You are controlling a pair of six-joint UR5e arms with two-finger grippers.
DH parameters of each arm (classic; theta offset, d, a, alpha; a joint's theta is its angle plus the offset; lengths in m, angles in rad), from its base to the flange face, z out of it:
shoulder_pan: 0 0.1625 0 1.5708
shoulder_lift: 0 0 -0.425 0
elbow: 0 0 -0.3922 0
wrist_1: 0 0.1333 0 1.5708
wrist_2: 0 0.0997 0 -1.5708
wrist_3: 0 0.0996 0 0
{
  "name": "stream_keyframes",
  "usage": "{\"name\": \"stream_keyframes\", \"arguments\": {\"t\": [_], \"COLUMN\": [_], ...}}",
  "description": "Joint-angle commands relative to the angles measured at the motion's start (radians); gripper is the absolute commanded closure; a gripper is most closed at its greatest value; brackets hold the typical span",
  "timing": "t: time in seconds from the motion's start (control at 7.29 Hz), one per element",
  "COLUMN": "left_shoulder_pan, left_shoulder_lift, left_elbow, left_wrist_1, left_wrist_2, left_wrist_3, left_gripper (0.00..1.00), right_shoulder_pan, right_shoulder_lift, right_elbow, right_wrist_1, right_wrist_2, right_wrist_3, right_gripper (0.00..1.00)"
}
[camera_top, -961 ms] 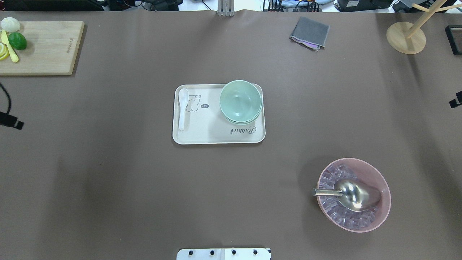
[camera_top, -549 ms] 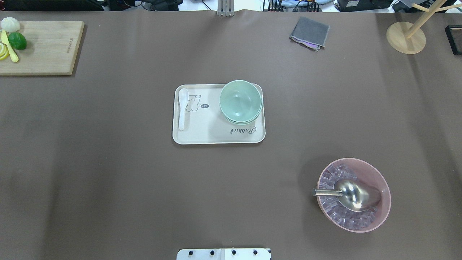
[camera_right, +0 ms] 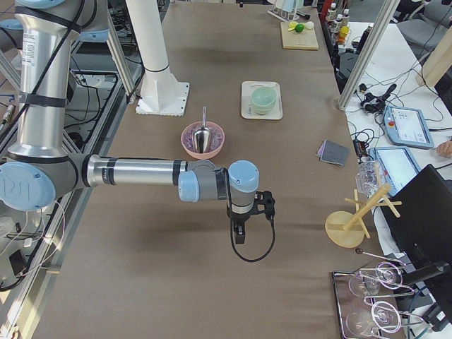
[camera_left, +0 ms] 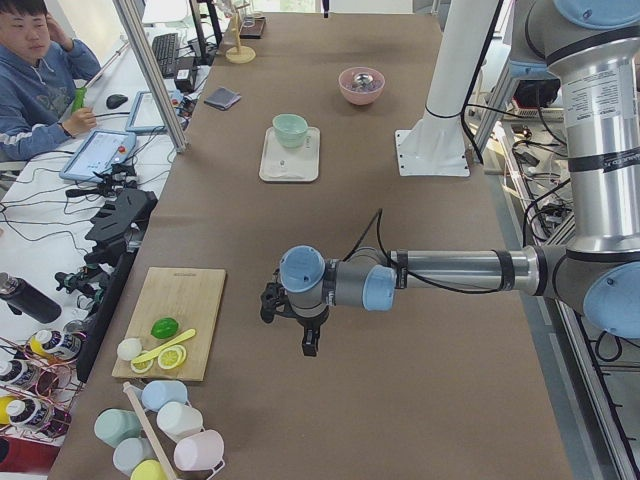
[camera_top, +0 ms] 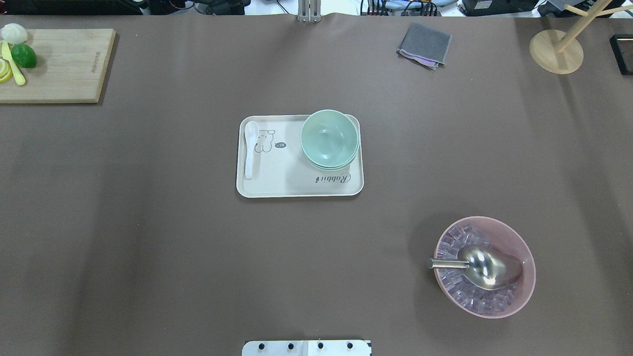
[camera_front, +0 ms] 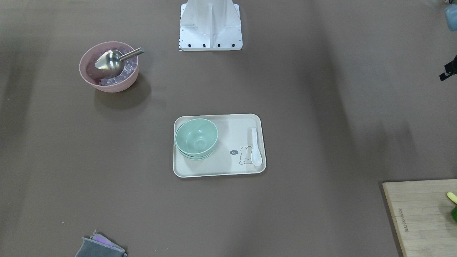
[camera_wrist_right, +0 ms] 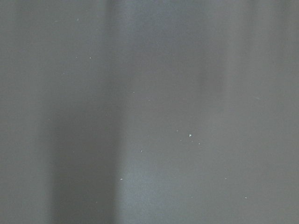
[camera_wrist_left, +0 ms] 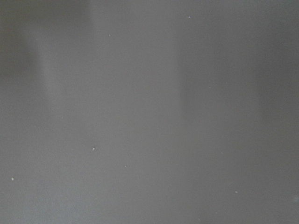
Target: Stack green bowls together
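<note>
The green bowls (camera_top: 329, 138) sit nested in one stack at the right end of a cream tray (camera_top: 287, 187) in the middle of the table; they also show in the front-facing view (camera_front: 196, 138). Both arms are pulled back far from the tray. The left gripper (camera_left: 308, 338) hangs over bare table near the cutting board; a black sliver of it shows at the front-facing view's right edge (camera_front: 448, 71). The right gripper (camera_right: 239, 233) hangs over bare table past the pink bowl. I cannot tell whether either is open or shut. Both wrist views show only table surface.
A white spoon (camera_top: 250, 148) lies at the tray's left end. A pink bowl (camera_top: 530, 262) with ice and a metal scoop stands at front right. A cutting board (camera_top: 64, 69) with fruit, a grey cloth (camera_top: 424, 45) and a wooden stand (camera_top: 556, 52) lie along the far edge.
One second ago the tips of both grippers showed at the overhead view's left and right edges; both have since drawn outward and left that view. The bowls have not moved.
</note>
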Motion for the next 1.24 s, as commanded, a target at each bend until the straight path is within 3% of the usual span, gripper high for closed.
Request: {"name": "stream_keyframes", "arguments": {"t": [0.0, 1.1], "left_shoulder_pan": [-0.021, -0.121], "left_shoulder_lift": [0.030, 0.013], "left_elbow": [-0.034, -0.018], "left_wrist_1": [0.073, 0.068], "left_wrist_2": [-0.013, 0.025], "left_wrist_3": [0.116, 0.135], "left_gripper": [0.02, 0.02], "right_shoulder_pan": [-0.022, -0.047], "right_shoulder_lift": [0.017, 0.074], "right_elbow": [-0.012, -0.068], "right_wrist_1": [-0.001, 0.012], "right_wrist_2": [-0.001, 0.014], "right_wrist_3": [0.008, 0.011], "right_gripper": [0.00, 0.00]}}
